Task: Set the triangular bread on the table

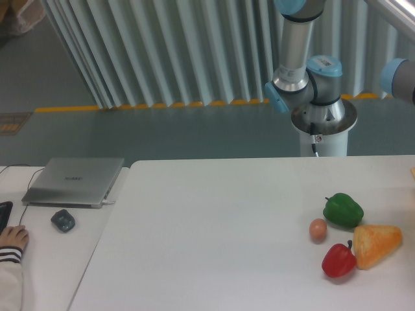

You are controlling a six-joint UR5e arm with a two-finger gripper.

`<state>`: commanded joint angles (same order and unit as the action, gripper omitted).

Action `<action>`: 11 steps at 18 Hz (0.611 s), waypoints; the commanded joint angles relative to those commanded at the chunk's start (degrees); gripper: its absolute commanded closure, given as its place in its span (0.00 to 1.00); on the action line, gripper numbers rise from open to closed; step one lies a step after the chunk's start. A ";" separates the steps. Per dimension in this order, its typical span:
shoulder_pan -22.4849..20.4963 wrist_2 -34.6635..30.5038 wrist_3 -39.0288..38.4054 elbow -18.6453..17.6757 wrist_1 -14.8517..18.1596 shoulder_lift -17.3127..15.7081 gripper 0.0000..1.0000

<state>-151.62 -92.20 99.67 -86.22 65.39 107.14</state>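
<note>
One triangular bread (pixel 377 243) flat on table (pixel 214 227); claw out of frame.

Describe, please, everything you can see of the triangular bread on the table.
The triangular bread is a golden-orange wedge with a toasted-looking crust. It lies flat on the white table near the right edge, its point facing right. Its left end is against the red bell pepper. The green bell pepper sits just behind it. No gripper is near it.
</note>
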 joint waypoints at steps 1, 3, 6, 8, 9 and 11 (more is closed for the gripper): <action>0.09 0.09 0.00 0.00 0.09 0.09 0.00; 0.27 0.61 0.09 0.00 0.09 0.09 0.00; 0.36 1.93 -0.09 0.00 0.09 0.09 0.00; 0.97 1.94 -0.62 -0.09 0.00 0.26 0.00; 1.15 1.94 -0.70 -0.09 0.00 0.26 0.00; 1.58 1.94 -0.97 -0.09 0.09 0.35 0.00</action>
<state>-150.03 -90.26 98.70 -86.31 65.48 107.49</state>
